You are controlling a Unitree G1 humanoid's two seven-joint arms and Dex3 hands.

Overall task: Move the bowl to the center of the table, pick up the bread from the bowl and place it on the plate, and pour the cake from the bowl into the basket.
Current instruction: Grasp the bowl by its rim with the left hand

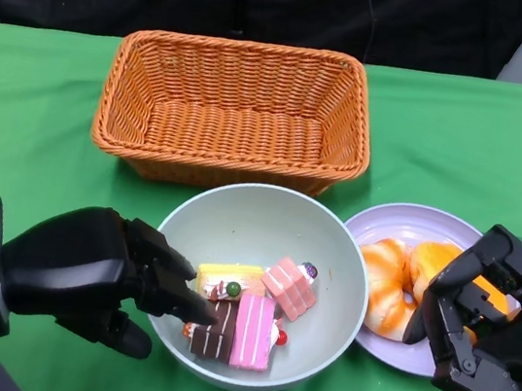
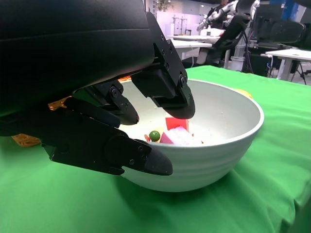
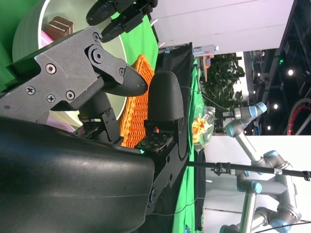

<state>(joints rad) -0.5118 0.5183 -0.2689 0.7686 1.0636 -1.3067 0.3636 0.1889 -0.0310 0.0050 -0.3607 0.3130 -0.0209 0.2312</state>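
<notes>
Nearest the head camera, the robot's black left hand (image 1: 92, 274) reaches over the near-left rim of the pale green round bowl (image 1: 335, 256), which stands on the green-covered desk (image 1: 23, 140) just in front of the orange woven wicker basket (image 1: 235, 108). Its fingers (image 2: 167, 92) hang apart over the rim, some inside and one outside the wall, and the left wrist view shows a gap between them and the bowl, so they hold nothing yet. Several colourful cake slices (image 1: 248, 317) lie in the bowl's near half. Beside the bowl, on the side away from that hand, the lilac round plate (image 1: 389, 225) carries the golden twisted bread (image 1: 396, 280), so that step looks finished and pouring the cake is what remains. The black right hand (image 1: 483, 322) hovers over the plate's outer edge with fingers spread and nothing between them. The likeliest trouble, I judge, is a weak pinch on the thin, smooth rim: a one-sided grip may let the bowl swing or slip when lifted. The inner fingers sit close to the cake and could nudge a slice out or trap it. Tipped too early or too low, the bowl could strike the basket's near wall and spill slices on the desk. A swing toward the plate could knock it or the bread.
</notes>
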